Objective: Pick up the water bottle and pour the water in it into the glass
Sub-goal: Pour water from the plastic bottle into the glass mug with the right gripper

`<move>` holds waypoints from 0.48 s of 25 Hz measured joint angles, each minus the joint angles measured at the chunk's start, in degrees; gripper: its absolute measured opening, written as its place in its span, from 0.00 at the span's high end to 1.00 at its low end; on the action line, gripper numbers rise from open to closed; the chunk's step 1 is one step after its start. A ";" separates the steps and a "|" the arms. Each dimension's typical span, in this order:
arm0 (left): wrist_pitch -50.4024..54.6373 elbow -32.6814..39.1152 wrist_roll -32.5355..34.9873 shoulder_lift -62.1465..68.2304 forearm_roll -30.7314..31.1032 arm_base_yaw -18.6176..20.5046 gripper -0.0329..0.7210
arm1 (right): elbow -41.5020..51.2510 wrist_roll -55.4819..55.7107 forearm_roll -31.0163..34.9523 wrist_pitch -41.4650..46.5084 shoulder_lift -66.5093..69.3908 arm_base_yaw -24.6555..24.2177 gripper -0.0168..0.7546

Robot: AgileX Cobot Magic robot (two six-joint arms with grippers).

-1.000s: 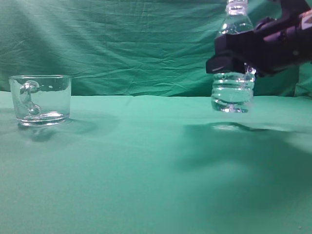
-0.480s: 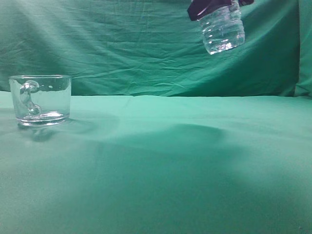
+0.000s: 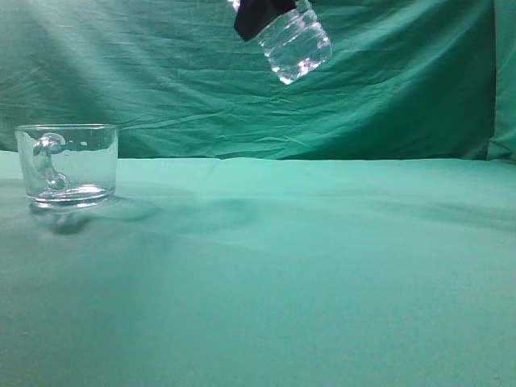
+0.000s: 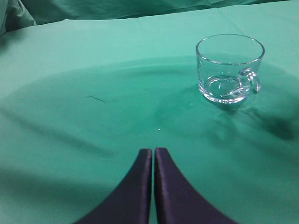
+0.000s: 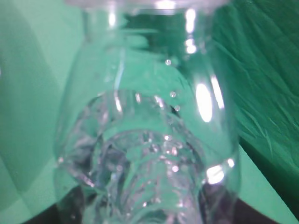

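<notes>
The glass point(image 3: 68, 165), a short clear mug with a curved handle, stands empty on the green cloth at the left; it also shows in the left wrist view point(image 4: 229, 68) at the upper right. The water bottle point(image 3: 296, 44) hangs tilted at the top middle of the exterior view, only its ribbed lower body showing, held by my right gripper point(image 3: 258, 18). In the right wrist view the bottle point(image 5: 149, 140) fills the frame, with water and bubbles inside. My left gripper point(image 4: 153, 151) is shut and empty, low over the cloth, short of the glass.
A green cloth point(image 3: 322, 266) covers the table and hangs as a backdrop point(image 3: 161, 72) behind it. Nothing else stands on the cloth.
My right gripper has lifted the bottle off the cloth, carried it up and leftward toward the glass, and tilted it. The glass has not moved.
</notes>
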 joint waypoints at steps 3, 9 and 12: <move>0.00 0.00 0.00 0.00 0.00 0.00 0.96 | -2.90 0.00 -2.19 0.89 3.81 1.26 0.56; 0.00 0.00 0.00 0.00 0.00 0.00 0.96 | -9.07 0.00 -7.35 3.02 10.76 3.70 0.56; 0.00 0.00 0.00 0.00 0.00 0.00 0.96 | -12.08 0.00 -10.24 3.50 13.98 4.59 0.56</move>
